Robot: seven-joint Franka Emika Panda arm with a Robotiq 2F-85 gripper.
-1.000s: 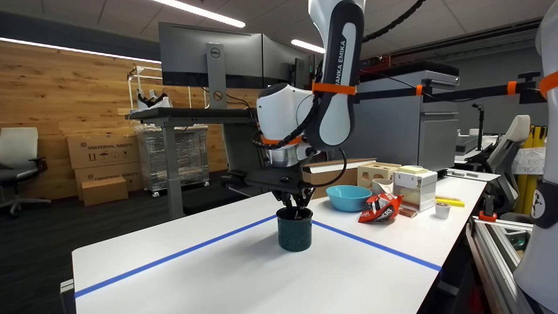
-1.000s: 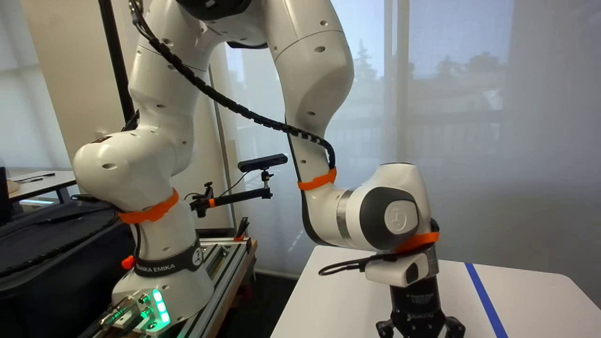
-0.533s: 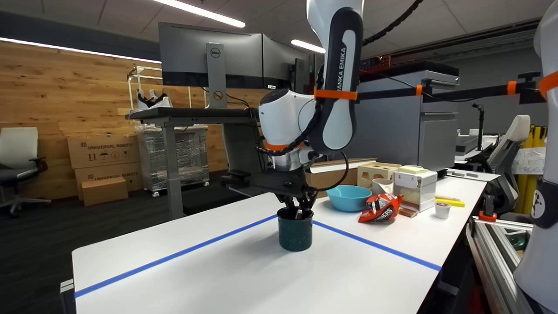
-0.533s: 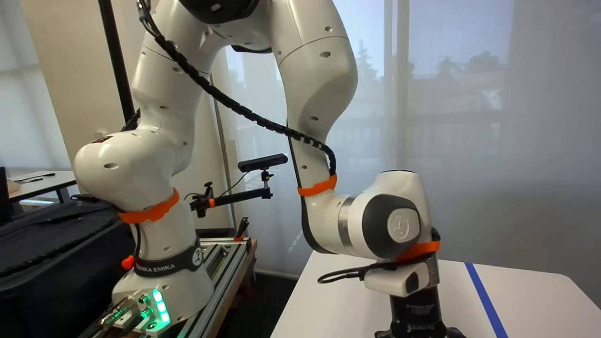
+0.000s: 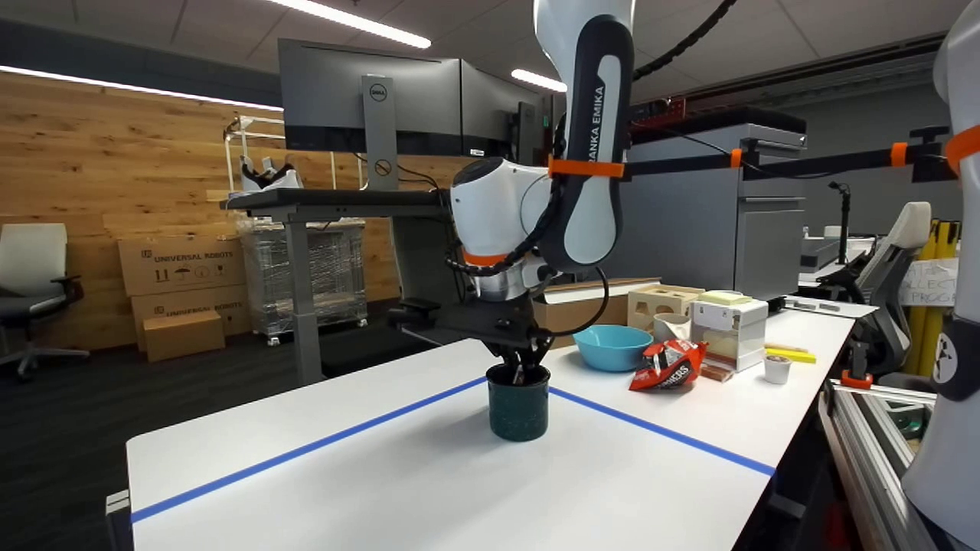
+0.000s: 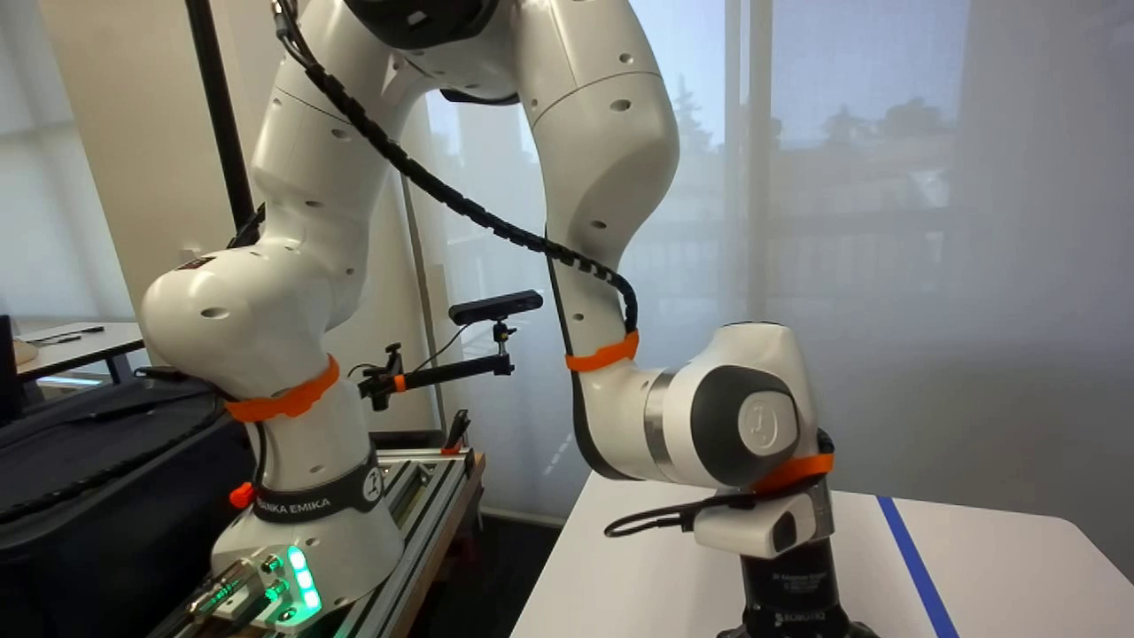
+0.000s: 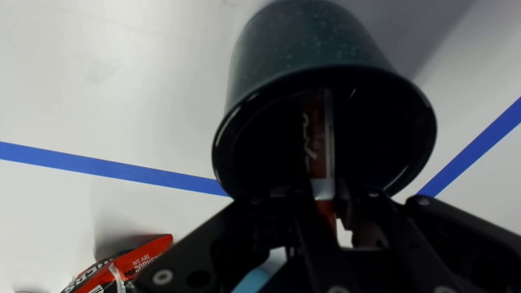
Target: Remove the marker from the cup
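At the mouth of the cup (image 5: 518, 413), the jaws of the gripper (image 7: 325, 194) stand close together, pinching the marker (image 7: 318, 146) by its upper part. The marker is a slim cylinder; its dark red label carries pale script, with a white stripe along one side, a whitish band right by the jaws and a red end running up between them. The rest of it lies below the jaws, inside the cup; whether it touches the bottom cannot be told. The cup stands upright under the jaws, a straight-sided cylinder in dark teal, pale-speckled outside, with a glossy, blackish rim.

Below the jaws, the white table (image 5: 367, 490) is smooth, crossed by blue tape (image 5: 329, 445). In an exterior view, past the jaws, are a round, light-blue bowl (image 5: 609, 350) and a crinkled red snack bag (image 5: 672, 367). Farther from the jaws are a wood-plank wall (image 5: 46, 184), cardboard cartons (image 5: 187, 264) printed UNIVERSAL ROBOTS and a grey Dell monitor (image 5: 329, 92). In an exterior view, a sheer window shade (image 6: 886, 266) hangs beyond the gripper.
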